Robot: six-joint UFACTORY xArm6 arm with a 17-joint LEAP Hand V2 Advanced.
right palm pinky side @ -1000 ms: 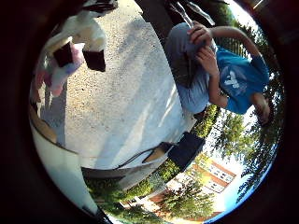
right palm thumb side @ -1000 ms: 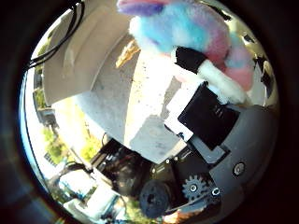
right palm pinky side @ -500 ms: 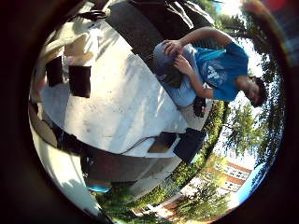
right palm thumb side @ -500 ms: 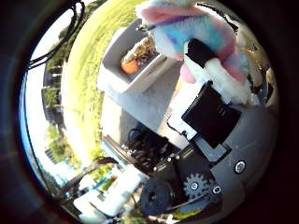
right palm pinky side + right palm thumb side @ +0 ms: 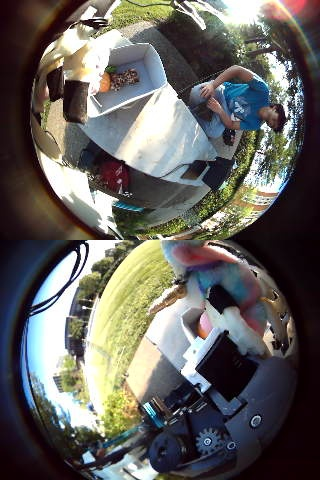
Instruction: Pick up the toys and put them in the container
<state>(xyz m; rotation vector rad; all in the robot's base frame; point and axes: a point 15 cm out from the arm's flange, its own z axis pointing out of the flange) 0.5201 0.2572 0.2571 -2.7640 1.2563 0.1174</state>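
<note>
Swinging round since half a second ago, the little finger side palm view now looks straight at the white container on the white bench, where earlier only bare bench top showed. An orange toy and a speckled toy lie inside the container. On to the thumb side palm view: the hand has its fingers curled round a fluffy pink and blue plush toy, held close against the palm, with grass beyond.
</note>
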